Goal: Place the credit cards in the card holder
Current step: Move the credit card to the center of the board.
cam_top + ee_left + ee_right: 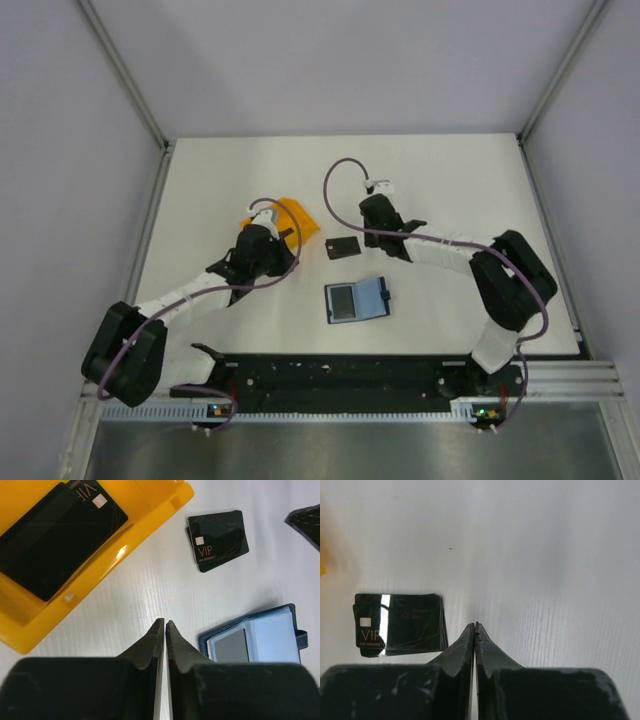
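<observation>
Both pinched together and empty, the left gripper and right gripper are hovering before a pickup, which is calling for opening over the cards lying near the open wallet.

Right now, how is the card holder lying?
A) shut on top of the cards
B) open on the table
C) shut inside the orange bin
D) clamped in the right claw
B: the card holder lies open on the table, its lighter blue inside facing up, apart from the credit cards.
</observation>
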Available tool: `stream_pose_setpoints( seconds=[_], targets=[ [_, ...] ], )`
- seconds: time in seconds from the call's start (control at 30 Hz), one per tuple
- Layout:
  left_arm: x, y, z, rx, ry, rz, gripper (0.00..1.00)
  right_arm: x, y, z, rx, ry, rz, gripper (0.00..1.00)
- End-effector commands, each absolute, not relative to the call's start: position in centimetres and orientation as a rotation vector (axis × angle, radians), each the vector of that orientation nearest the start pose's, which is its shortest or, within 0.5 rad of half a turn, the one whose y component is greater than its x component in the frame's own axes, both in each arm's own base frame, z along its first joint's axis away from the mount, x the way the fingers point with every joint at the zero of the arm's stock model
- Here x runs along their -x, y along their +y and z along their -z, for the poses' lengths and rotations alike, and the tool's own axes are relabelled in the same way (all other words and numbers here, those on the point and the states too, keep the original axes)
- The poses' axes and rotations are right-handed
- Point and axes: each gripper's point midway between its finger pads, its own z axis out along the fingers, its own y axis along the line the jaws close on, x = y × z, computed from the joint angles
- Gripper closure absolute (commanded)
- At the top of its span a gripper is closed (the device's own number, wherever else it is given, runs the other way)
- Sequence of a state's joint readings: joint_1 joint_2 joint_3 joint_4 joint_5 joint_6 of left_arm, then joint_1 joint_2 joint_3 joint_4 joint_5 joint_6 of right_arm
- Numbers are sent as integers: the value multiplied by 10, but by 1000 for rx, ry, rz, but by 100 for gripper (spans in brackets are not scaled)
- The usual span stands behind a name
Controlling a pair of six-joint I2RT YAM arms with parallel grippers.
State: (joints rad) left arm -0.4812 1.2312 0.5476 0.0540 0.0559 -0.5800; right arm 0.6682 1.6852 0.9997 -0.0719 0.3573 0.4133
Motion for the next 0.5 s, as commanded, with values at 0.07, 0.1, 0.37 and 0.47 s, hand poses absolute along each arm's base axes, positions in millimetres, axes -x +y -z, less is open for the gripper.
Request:
stream_pose_setpoints(
  seconds=[0.07,0.1,0.37,0.47],
  targets=[
    [-306,-203,-102,52,2192,695,99,-389,241,-51,165,2336,-89,100],
    [-306,-201,-100,60,2196,684,100,-390,240,-44,171,2359,-72,100],
    [-311,-173,-89,201,2222,541,100,-394,252,-29,194,2444,-94,100],
    [-311,-164,-91,245,2214,532,100,-387,262,-24,216,2479,-171,100]
  ],
)
